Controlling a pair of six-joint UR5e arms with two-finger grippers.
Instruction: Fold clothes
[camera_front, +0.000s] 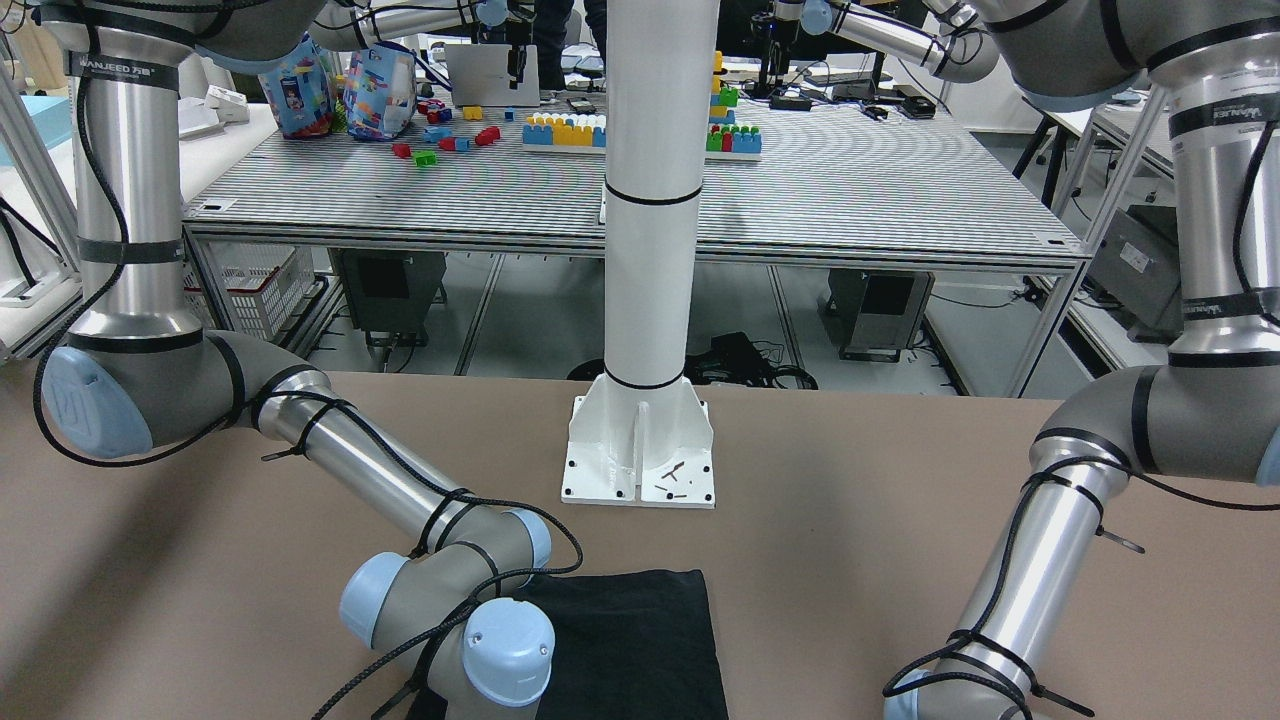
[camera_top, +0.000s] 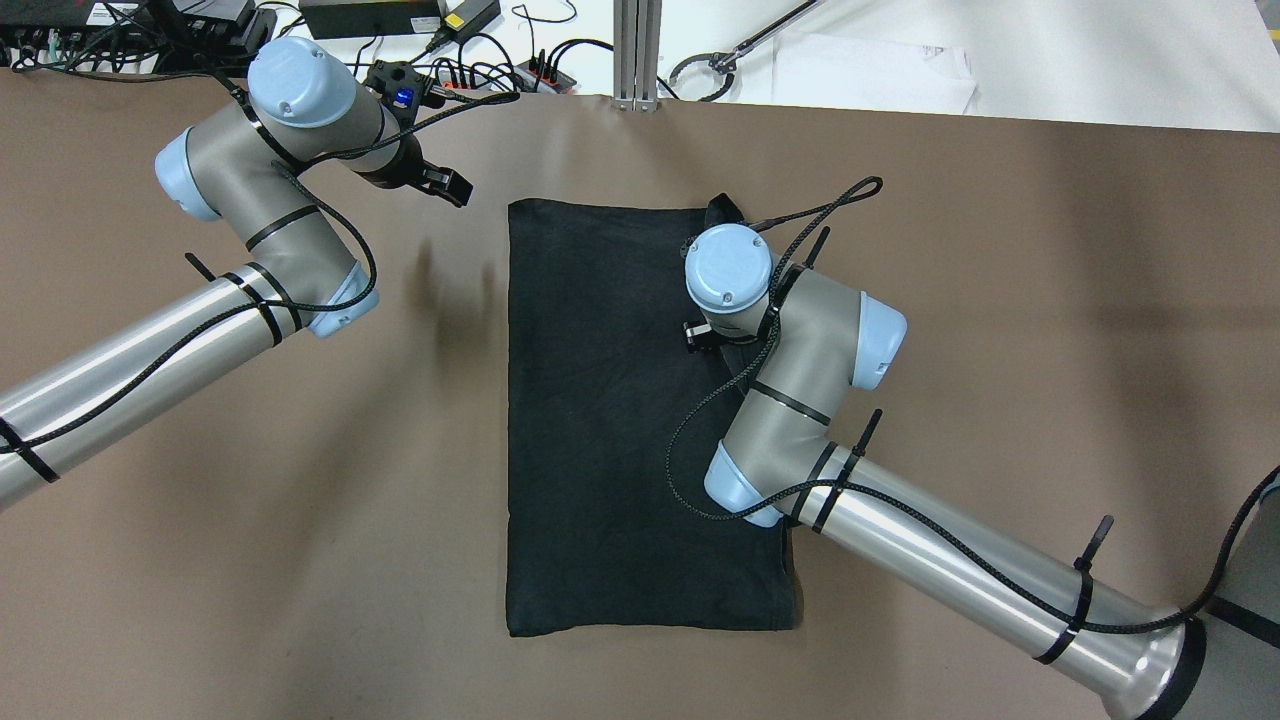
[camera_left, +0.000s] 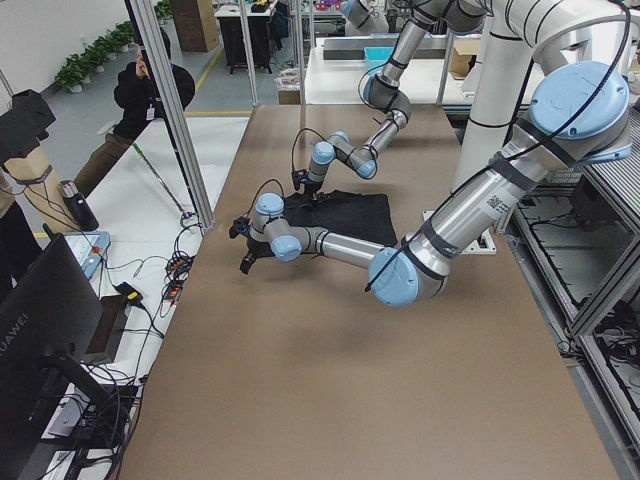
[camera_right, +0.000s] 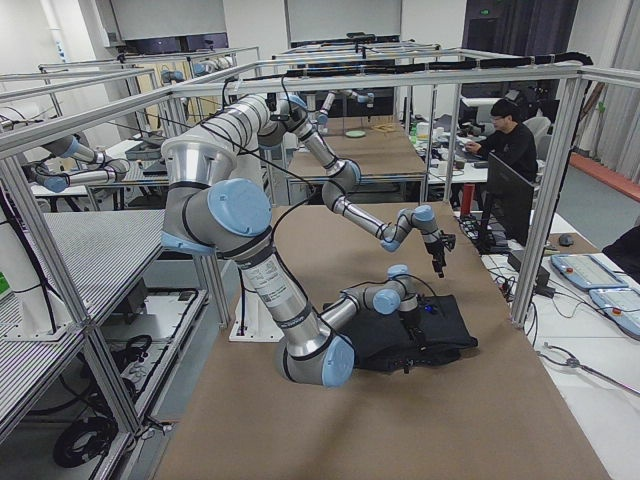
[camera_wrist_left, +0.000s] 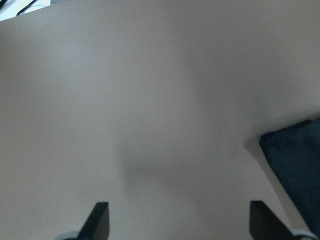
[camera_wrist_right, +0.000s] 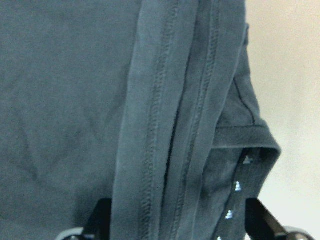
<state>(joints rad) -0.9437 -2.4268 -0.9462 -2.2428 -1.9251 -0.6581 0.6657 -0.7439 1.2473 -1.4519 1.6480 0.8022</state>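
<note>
The black garment (camera_top: 620, 420) lies flat as a long rectangle in the middle of the brown table; it also shows in the front view (camera_front: 630, 640). My right gripper (camera_wrist_right: 177, 225) is open, low over the garment's right edge, and its fingers (camera_wrist_right: 100, 217) straddle stacked stitched hems (camera_wrist_right: 160, 125). In the overhead view the right wrist (camera_top: 728, 268) covers most of that gripper. My left gripper (camera_wrist_left: 180, 225) is open and empty over bare table, left of the garment's far left corner (camera_wrist_left: 295, 160). It shows in the overhead view (camera_top: 440, 185).
A white pillar base (camera_front: 640, 450) is bolted to the table on the robot's side. Cables and power bricks (camera_top: 400, 30) and an aluminium post (camera_top: 635, 50) line the far edge. White sheets (camera_top: 870, 70) lie beyond it. An operator (camera_left: 150, 85) sits past the table's side.
</note>
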